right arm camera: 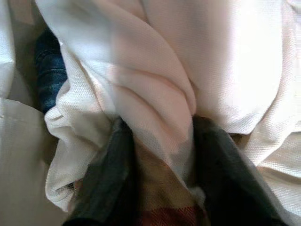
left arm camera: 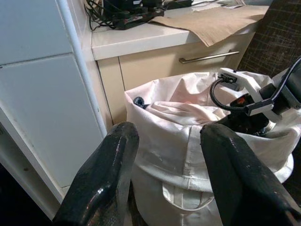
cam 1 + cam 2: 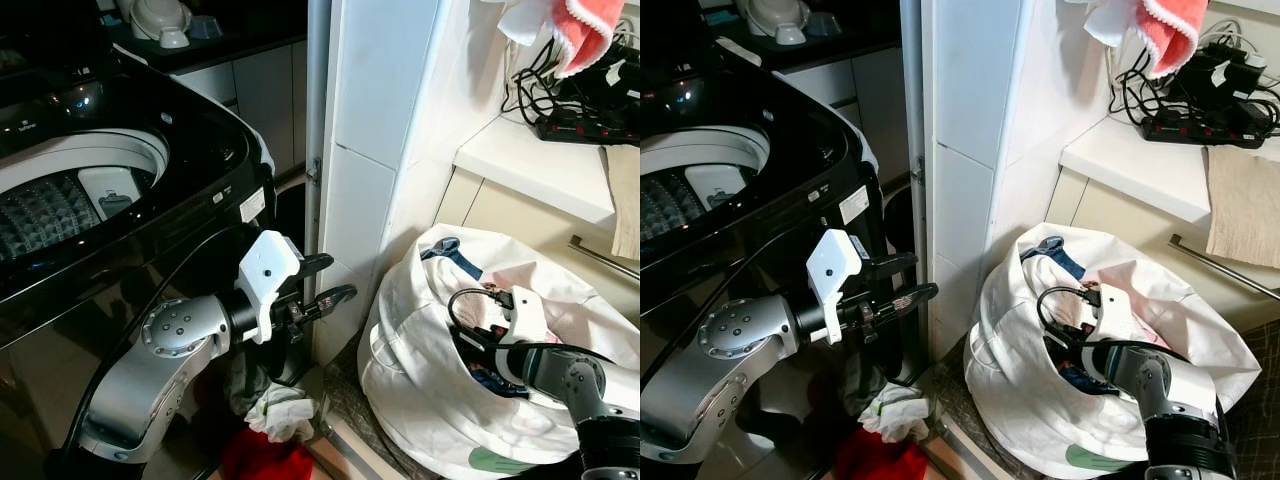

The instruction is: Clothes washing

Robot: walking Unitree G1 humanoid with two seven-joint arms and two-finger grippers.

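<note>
Since the pale pink-white knit garment (image 1: 155, 84) bunches between the right gripper (image 1: 162, 160)'s parted black fingers inside the white fabric laundry bag (image 3: 400, 390), that arm is nearer (the fold runs along the fingers). Left gripper (image 3: 318, 285) hovers spread, empty, beside the black top-loading washing machine (image 3: 150, 200).
</note>
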